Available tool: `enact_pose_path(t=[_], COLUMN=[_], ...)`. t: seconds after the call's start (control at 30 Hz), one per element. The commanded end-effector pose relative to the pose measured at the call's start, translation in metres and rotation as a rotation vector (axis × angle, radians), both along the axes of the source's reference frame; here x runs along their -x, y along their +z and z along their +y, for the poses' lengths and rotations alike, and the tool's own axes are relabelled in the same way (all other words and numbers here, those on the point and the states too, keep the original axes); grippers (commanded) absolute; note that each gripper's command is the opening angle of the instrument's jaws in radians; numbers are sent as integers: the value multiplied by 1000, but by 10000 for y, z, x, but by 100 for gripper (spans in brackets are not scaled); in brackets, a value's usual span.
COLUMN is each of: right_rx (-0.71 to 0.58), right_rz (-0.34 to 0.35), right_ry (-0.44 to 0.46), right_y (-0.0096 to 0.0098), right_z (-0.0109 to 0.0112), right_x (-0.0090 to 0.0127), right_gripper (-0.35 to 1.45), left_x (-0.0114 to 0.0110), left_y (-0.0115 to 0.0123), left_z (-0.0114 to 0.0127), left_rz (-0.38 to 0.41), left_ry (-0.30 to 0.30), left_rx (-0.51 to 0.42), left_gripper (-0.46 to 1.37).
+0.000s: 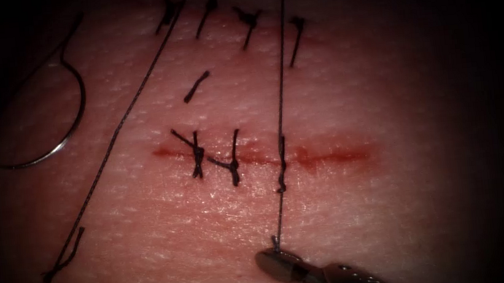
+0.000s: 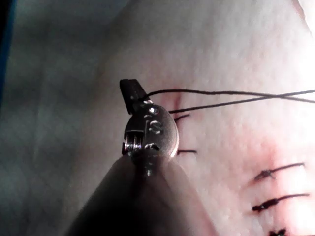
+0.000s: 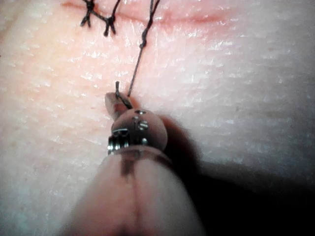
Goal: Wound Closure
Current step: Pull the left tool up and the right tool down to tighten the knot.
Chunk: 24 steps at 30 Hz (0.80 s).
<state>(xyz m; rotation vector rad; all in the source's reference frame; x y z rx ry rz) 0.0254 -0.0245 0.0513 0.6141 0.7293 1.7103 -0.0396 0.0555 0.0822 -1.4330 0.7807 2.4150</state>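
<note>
Nearest, the right claw (image 1: pixel 274 258) sits clamped on the thread (image 1: pixel 280 114) — a taut strand running away from it, across the cut (image 1: pixel 327 154) in the tissue (image 1: pixel 394 208). Farther off, the left claw (image 2: pixel 132 96) grips thread too. Beyond, off to the left, the needle (image 1: pixel 71 125) lies free — held by neither.

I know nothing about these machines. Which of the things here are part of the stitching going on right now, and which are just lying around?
In use:
- right tool, jaws shut on the thread
- left tool, holding thread
- cut in the tissue

Lying about:
- needle, free on the tissue, left of the cut
- finished stitches
- loose thread end
</note>
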Motion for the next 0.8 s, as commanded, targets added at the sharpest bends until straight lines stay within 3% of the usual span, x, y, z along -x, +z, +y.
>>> enact_pose_path(t=[0.03,0.43,0.8], right_rx=[2,30,41], right_rz=[-5,8,3], right_ry=[-5,31,54], right_y=[-1,-12,-10], right_z=[-2,-3,2], right_x=[-2,-3,2], right_gripper=[-35,-35,-35], left_x=[1,5,3], left_y=[0,0,-1], left_z=[1,4,2], left_rz=[0,-1,0], left_ry=[4,9,5], left_rx=[-2,2,2], left_gripper=[-35,-35,-35])
